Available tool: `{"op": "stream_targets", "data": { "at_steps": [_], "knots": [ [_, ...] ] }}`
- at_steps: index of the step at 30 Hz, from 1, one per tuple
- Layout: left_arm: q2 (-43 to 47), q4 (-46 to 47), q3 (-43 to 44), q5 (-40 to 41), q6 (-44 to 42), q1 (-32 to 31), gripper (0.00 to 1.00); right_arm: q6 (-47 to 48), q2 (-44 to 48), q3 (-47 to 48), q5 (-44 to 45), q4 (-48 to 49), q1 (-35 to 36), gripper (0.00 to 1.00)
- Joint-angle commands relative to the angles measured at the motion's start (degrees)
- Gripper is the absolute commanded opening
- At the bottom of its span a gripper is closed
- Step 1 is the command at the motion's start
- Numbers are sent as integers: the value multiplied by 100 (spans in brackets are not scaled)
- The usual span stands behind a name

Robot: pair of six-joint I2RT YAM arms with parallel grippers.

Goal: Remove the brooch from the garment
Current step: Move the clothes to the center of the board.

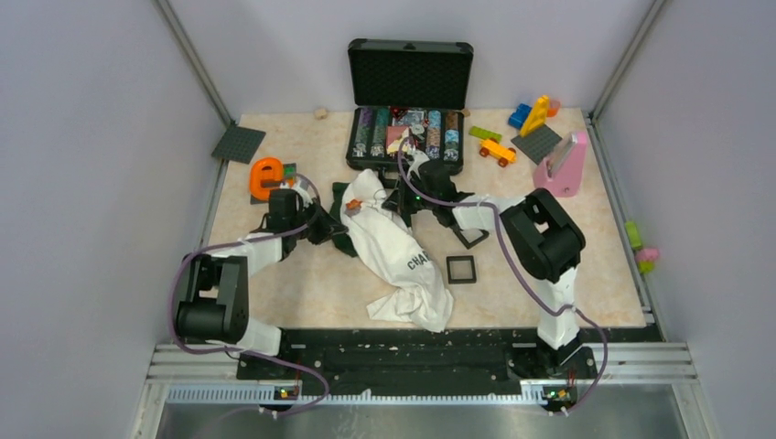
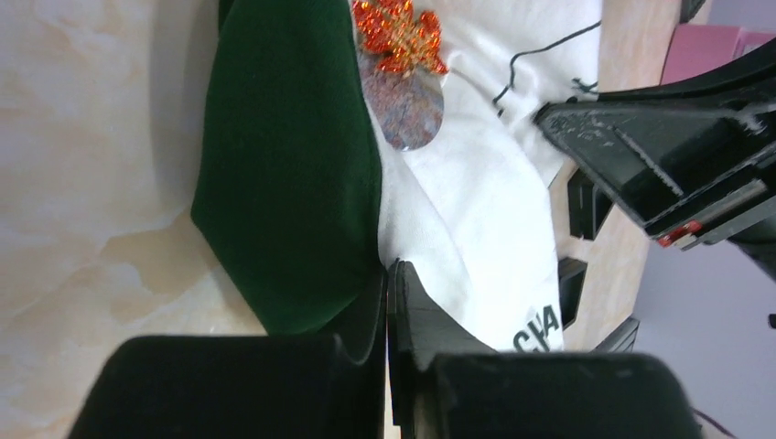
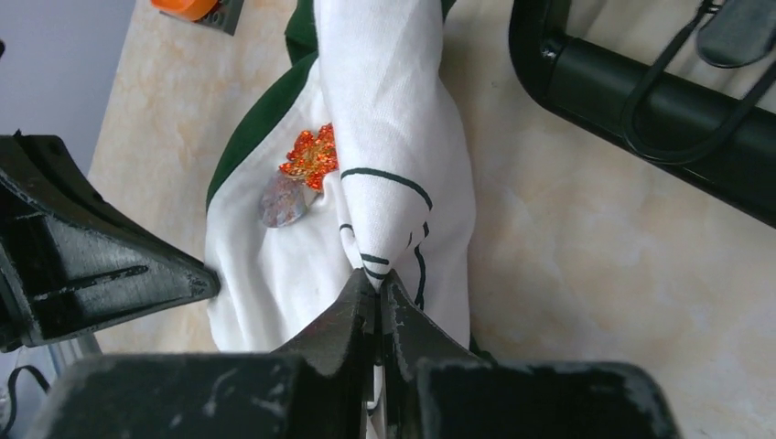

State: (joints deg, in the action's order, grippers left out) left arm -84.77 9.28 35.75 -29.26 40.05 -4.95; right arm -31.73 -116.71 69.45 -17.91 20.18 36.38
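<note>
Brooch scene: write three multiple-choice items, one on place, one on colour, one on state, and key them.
1. The brooch is: A. on the garment; B. in the left gripper; C. in the right gripper.
2. The brooch is: A. blue; B. orange-red; C. black.
3. Both grippers are: A. wide open; B. shut on nothing; C. shut on the garment.
Key: 1 A, it lies on white cloth, clear of both grippers; 2 B, it glitters orange-red in both wrist views; 3 C, each pinches cloth at its tips.
</note>
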Motion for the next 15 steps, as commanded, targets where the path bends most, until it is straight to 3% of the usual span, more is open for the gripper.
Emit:
{"op": "stream_targets", "data": {
  "at_steps": [1, 5, 9, 15],
  "knots": [
    [621, -674, -187, 39, -338, 6, 0, 145, 824, -272, 414, 82, 70, 0],
    [1759, -1888, -468, 372, -599, -77, 0, 221, 1424, -653, 601, -495, 62, 0],
    [2736, -2426, -853, 257, -541, -324, 0, 217, 1923, -1147, 725, -869, 53, 0],
    [3303, -2269, -1615, 724, 241, -1696, 0, 228, 2333, -1645, 636, -1389, 53, 1]
  ]
}}
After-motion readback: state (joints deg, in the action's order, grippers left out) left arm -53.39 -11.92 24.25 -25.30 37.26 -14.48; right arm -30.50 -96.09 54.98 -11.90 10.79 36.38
